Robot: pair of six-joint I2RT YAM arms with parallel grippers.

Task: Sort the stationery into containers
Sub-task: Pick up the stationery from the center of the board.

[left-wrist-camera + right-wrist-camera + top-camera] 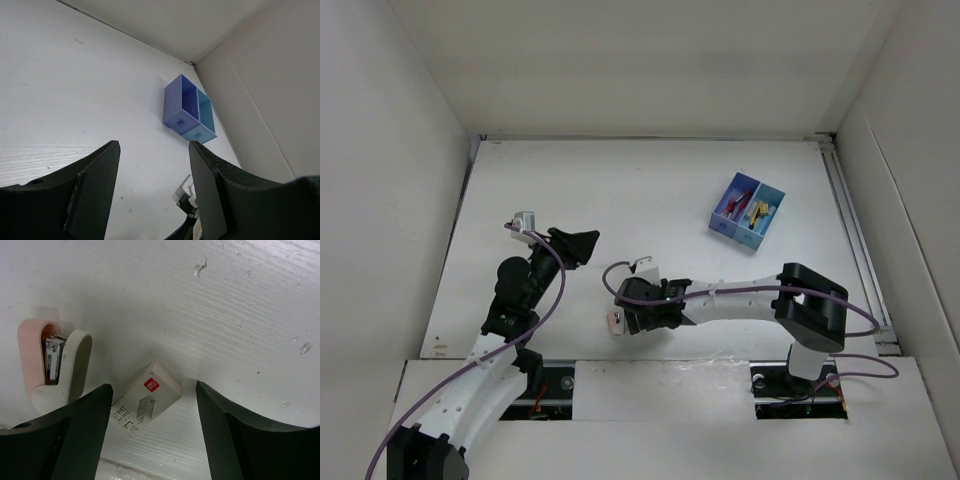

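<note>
Pink stapler and staple box, one each, lie by open right pincer; left pincer also open.

Bright even light, soft faint shadows, close foreground perhaps slightly blurred

stapler just beside staple box | container far-right on table, pens inside

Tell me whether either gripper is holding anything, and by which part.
Nothing is held. The right gripper stands open astride the small cream cardboard staple box, which lies on the white table; the left gripper is open and empty.
</note>
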